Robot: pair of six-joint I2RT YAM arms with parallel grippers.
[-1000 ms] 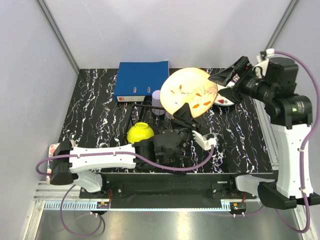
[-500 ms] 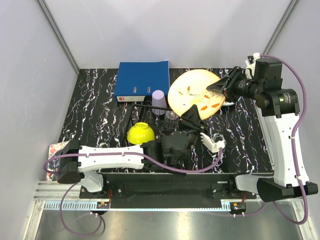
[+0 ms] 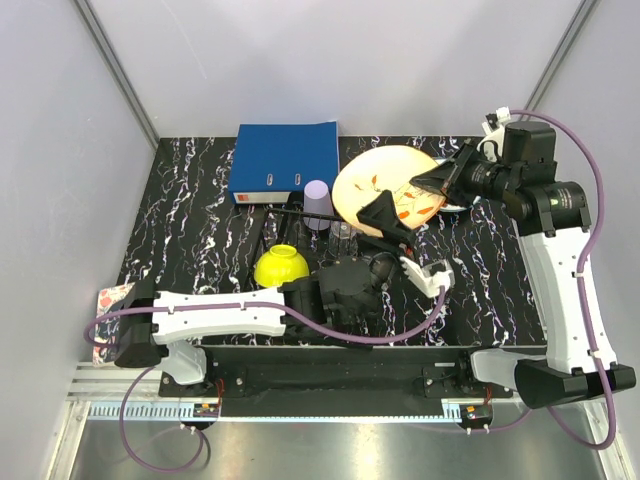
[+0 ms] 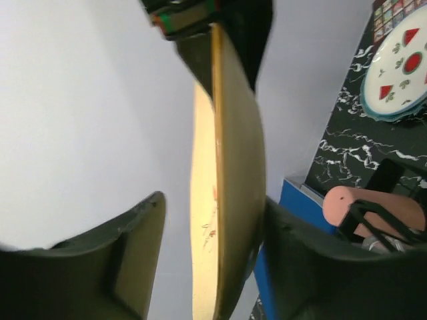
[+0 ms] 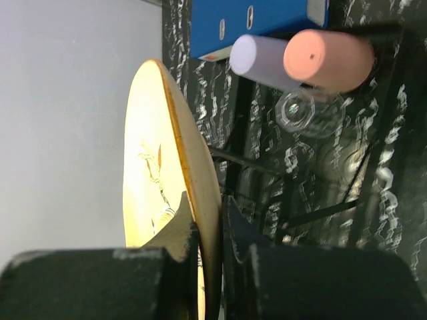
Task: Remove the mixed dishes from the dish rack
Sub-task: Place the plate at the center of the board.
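Observation:
The peach plate (image 3: 375, 180) hangs on edge above the dish rack (image 3: 300, 213). My right gripper (image 3: 435, 183) is shut on its right rim, the fingers pinching the plate (image 5: 160, 167) from both sides at the right gripper (image 5: 208, 207). My left gripper (image 3: 385, 215) stands open around the plate's lower rim (image 4: 230, 167), with a clear gap on one side. The left gripper (image 4: 213, 203) has the plate's back close to its other finger. A yellow bowl (image 3: 281, 265), a lilac cup (image 3: 318, 203), a salmon cup (image 5: 327, 60) and a clear glass (image 3: 342, 238) sit in the rack.
A blue binder (image 3: 285, 160) lies at the back, behind the rack. A watermelon-print plate (image 4: 400, 67) lies flat on the table at the right, under my right arm. A patterned item (image 3: 110, 300) sits at the table's left front edge.
My right gripper moved in and shut on the plate's right rim. My left gripper opened and let go of the plate, which now sits a little lower and further right.

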